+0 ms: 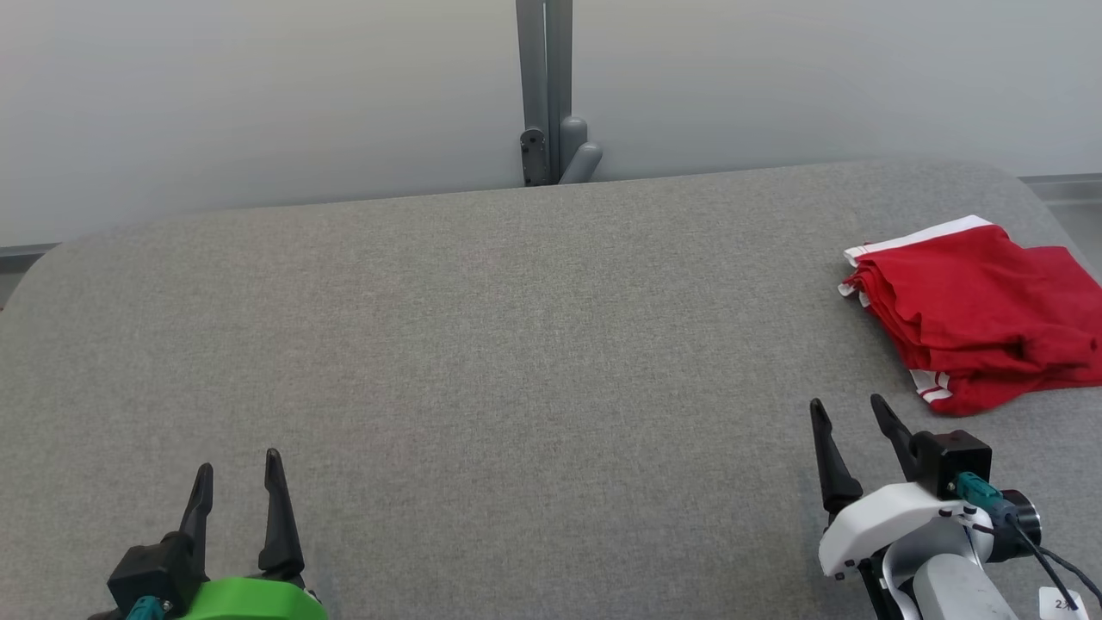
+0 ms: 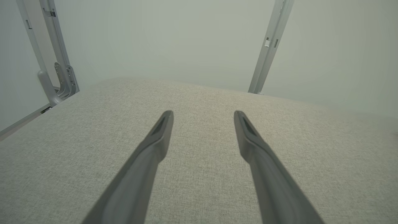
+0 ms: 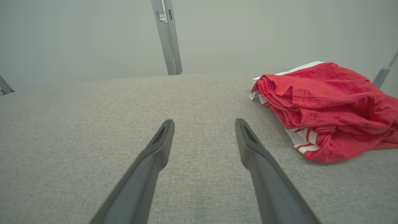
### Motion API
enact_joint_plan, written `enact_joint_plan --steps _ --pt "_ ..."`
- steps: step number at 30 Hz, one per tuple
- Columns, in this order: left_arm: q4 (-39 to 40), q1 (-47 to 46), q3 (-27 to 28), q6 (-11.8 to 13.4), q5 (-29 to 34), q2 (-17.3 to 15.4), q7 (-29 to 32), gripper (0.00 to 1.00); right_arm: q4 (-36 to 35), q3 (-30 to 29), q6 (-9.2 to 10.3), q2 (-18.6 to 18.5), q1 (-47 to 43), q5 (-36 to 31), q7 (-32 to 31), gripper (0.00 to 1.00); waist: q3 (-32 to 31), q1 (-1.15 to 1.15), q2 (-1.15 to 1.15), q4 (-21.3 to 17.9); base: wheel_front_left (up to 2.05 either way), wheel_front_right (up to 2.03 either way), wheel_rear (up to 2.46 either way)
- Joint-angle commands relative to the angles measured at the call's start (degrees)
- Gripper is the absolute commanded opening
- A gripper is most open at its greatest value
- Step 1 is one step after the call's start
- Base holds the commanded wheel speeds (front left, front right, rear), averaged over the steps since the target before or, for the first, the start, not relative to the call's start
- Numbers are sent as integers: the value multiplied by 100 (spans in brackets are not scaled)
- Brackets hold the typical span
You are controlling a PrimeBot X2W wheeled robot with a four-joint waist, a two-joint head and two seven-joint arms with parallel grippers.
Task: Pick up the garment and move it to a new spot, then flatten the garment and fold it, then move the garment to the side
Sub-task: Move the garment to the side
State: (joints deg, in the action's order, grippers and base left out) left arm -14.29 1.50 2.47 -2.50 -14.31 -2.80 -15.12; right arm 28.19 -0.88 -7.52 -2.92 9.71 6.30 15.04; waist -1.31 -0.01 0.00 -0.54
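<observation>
Head view: a broad grey fabric-covered tabletop (image 1: 516,344) spreads before me. On it, near its right edge, lies the roughly folded red cloth garment (image 1: 973,319) with white striped trim. My right end effector (image 1: 846,400) hovers near the garment without touching it, fingers spread wide and holding nothing. My left end effector (image 1: 238,461), well apart from the garment at lower left, is equally wide and empty.
</observation>
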Motion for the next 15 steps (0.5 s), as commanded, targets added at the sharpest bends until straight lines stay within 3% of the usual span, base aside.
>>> enact_joint_plan --steps 1,15 --pt "-19 37 28 34 -22 -21 5 100 -18 8 8 -9 -57 -38 15 100 8 1 0 0 0 0 0" --pt "-157 -15 50 -19 -236 -22 5 100 -165 66 8 -7 -137 -150 15 100 49 1 0 9 0 0 0"
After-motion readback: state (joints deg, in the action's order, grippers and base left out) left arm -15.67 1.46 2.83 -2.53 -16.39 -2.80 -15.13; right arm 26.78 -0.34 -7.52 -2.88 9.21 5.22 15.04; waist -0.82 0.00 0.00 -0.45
